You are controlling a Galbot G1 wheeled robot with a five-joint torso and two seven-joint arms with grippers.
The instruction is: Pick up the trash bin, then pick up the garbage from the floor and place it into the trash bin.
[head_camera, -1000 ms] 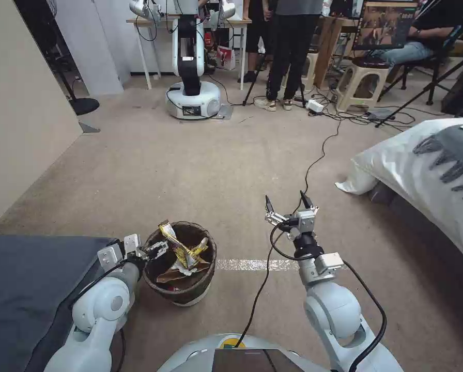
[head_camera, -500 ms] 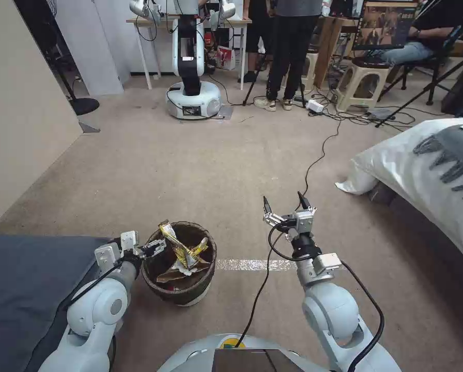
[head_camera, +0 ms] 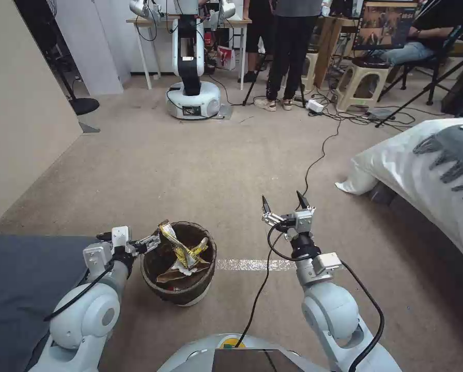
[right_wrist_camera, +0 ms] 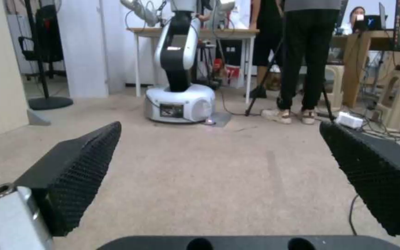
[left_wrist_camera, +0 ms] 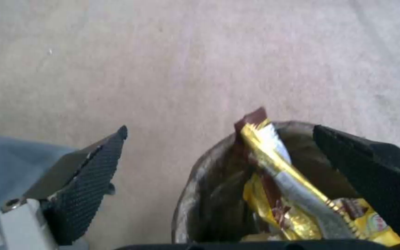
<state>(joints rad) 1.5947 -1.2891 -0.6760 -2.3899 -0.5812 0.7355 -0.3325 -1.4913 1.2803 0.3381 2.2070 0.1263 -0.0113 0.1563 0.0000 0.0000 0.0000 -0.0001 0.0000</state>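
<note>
The bin [head_camera: 179, 274] stands on the carpet [head_camera: 200, 165] just in front of the robot, left of centre, beside a dark grey pad [head_camera: 19, 279] that lies to its left. It is small and round, white plastic at the base, with a dark brown liner folded over its rim. Inside lies the garbage [head_camera: 182, 256]: crinkled, shiny yellow wrappers [left_wrist_camera: 292, 187], one poking up past the rim, over crumpled brown paper and a bit of white tissue. The left gripper [head_camera: 136, 243] is at the bin's left rim with its fingers spread; in the left wrist view one ribbed black pad [left_wrist_camera: 376, 177] sits over the bin's mouth and the other [left_wrist_camera: 89, 180] outside it over the carpet, so the rim lies between them, neither visibly touching it. The right gripper [head_camera: 284, 206] is held well to the right of the bin, above bare carpet, its two pointed black fingers spread wide and holding nothing; the right wrist view shows their knurled pads [right_wrist_camera: 70, 173] apart. A strip of shiny tape [head_camera: 252, 264] runs across the short-pile beige carpet from the bin toward the right arm, and a black cable [head_camera: 314, 160] trails away across the floor. To the right a white, soft-looking quilt [head_camera: 428, 175] hangs over a bed edge.
</note>
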